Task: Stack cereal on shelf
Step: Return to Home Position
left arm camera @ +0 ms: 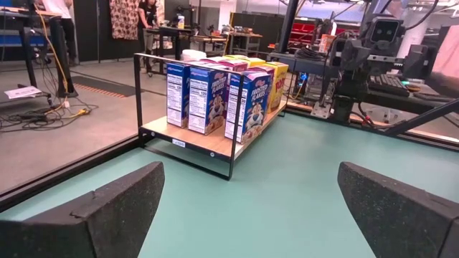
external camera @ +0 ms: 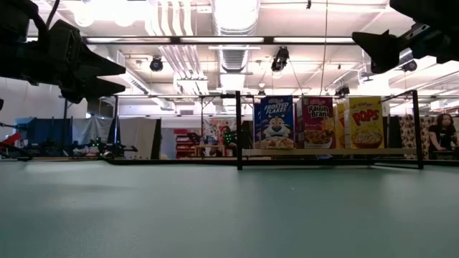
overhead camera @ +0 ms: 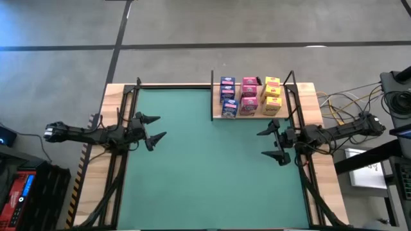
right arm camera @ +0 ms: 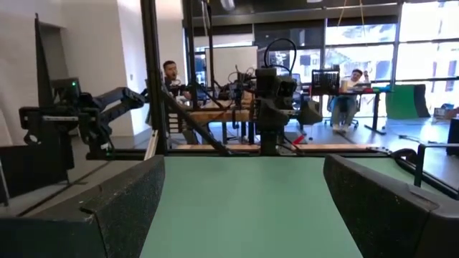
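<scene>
Several cereal boxes stand upright on their bases in three rows, blue [overhead camera: 228, 96], pink [overhead camera: 249, 96] and yellow [overhead camera: 272, 96], on the light-wood shelf [overhead camera: 219, 116] with thin black posts at the table's far right. The boxes also show in the low view [external camera: 273, 122] and the left wrist view [left arm camera: 208, 97]. My left gripper [overhead camera: 154, 129] is open and empty over the mat's left side. My right gripper [overhead camera: 272, 143] is open and empty just near of the shelf, at the mat's right side.
The green mat [overhead camera: 212, 167] covers the table between the arms. Black frame rails run along the table's left [overhead camera: 119, 147] and right [overhead camera: 302, 160] sides. Cables [overhead camera: 347, 106] lie off the table's right. People sit in the room beyond [right arm camera: 351, 82].
</scene>
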`<action>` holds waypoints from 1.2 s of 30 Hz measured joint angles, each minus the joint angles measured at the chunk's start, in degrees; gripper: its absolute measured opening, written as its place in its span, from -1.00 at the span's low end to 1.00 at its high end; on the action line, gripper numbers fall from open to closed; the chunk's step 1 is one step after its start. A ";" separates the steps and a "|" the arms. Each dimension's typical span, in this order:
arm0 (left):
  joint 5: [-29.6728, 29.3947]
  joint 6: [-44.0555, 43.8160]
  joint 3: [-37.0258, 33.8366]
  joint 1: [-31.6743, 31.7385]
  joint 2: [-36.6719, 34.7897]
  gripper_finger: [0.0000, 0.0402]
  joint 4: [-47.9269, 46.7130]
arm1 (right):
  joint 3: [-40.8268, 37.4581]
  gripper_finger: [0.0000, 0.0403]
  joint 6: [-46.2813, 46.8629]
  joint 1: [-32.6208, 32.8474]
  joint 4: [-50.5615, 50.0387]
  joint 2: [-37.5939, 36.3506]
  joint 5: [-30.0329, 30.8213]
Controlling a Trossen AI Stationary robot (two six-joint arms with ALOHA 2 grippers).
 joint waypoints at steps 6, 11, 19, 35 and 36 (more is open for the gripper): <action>0.00 -0.02 0.01 0.01 0.00 0.99 0.00 | 0.00 0.83 2.17 0.00 0.00 -0.01 0.02; 0.00 0.00 0.00 -0.01 -0.01 0.99 0.00 | 0.00 0.83 3.00 0.00 0.00 0.00 0.02; -0.01 -0.01 0.01 -0.01 0.00 0.99 0.00 | 0.02 0.83 2.95 0.00 0.00 0.00 0.02; -0.02 0.00 0.01 -0.01 0.00 0.99 0.00 | 0.07 0.83 2.96 0.00 -0.01 0.00 0.02; -0.02 0.00 -0.01 0.00 0.00 0.99 0.00 | 0.08 0.83 2.98 0.00 0.00 -0.01 0.02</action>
